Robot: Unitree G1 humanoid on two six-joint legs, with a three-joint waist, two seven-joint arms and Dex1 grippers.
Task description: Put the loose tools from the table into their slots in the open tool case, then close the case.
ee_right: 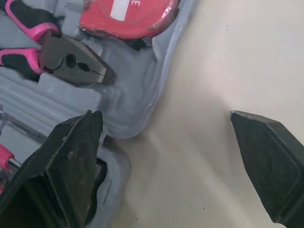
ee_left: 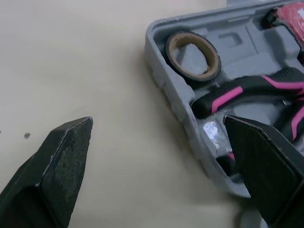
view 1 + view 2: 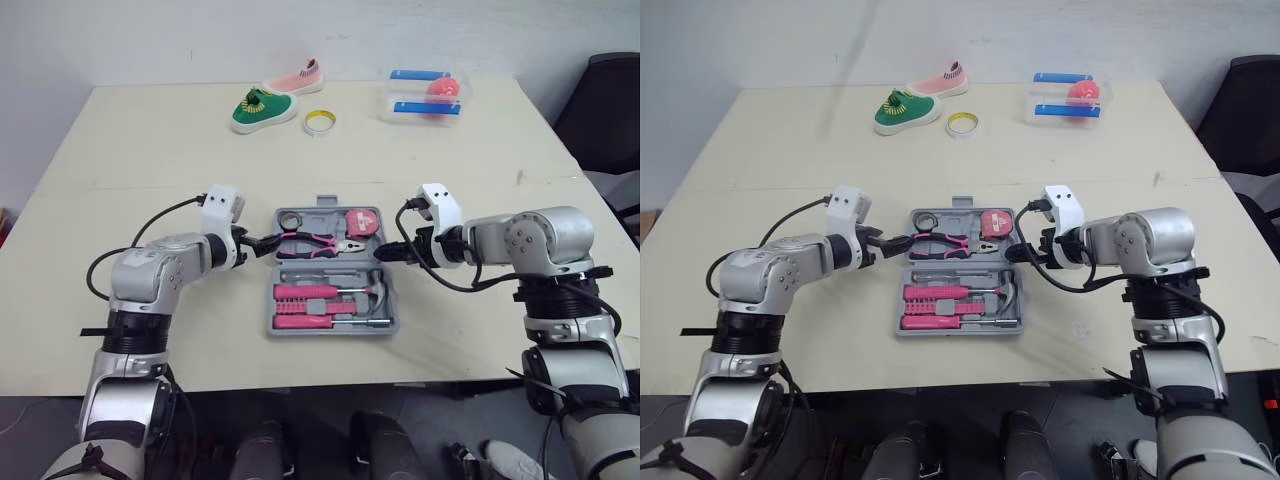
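Observation:
The grey tool case [image 3: 330,333] lies open in the middle of the table, upper half towards the far side. In it sit a black tape roll [image 2: 192,56], pink-and-black pliers [image 3: 318,242], a red tape measure [image 1: 128,16], pink-handled screwdrivers [image 3: 305,293] and a hammer [image 3: 378,290]. My left gripper [image 3: 262,245] is open at the case's left edge, its fingers straddling the rim of the upper half by the pliers' handles. At the right edge, my right gripper [image 3: 388,254] is open too, one finger over the case rim and the other over bare table.
At the far side lie a green shoe [image 3: 262,110], a pink shoe [image 3: 296,79], a yellow tape ring [image 3: 320,122] and a clear box [image 3: 425,95] with blue pieces and a pink ball. A black chair [image 3: 610,110] stands at the right.

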